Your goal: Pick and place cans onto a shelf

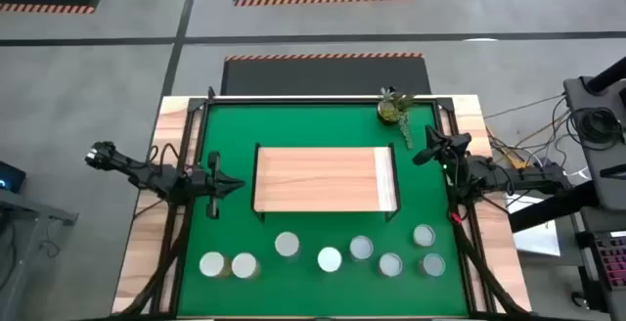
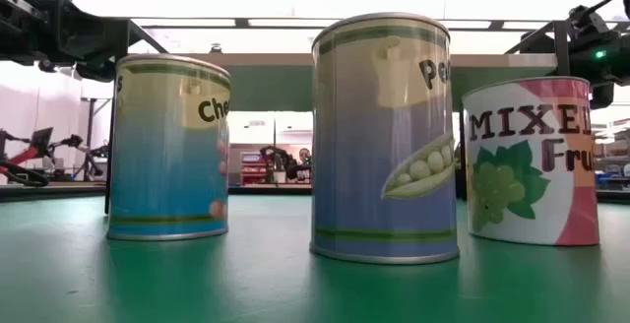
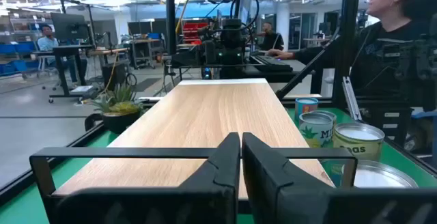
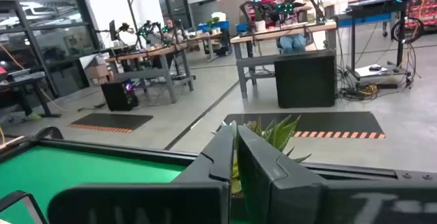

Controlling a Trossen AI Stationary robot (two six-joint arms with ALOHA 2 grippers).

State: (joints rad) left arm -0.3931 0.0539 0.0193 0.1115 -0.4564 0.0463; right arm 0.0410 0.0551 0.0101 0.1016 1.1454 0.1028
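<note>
The eight small silver-topped metal cans [image 1: 329,258] stand in a loose row on the green mat [image 1: 230,228] of the counter, near side. The low light-wood shelf with black frame [image 1: 318,177] is bare. The left claw [image 1: 231,185] and right claw [image 1: 423,156] are both closed, empty, beside the shelf. The cans stand close together, so I think an opening claw may knock a neighbour over

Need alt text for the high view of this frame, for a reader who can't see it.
Eight cans stand along the near edge of a green mat, below an empty wooden shelf. The left gripper and right gripper, both shut, flank the shelf; a potted plant sits at the far right corner.
</note>
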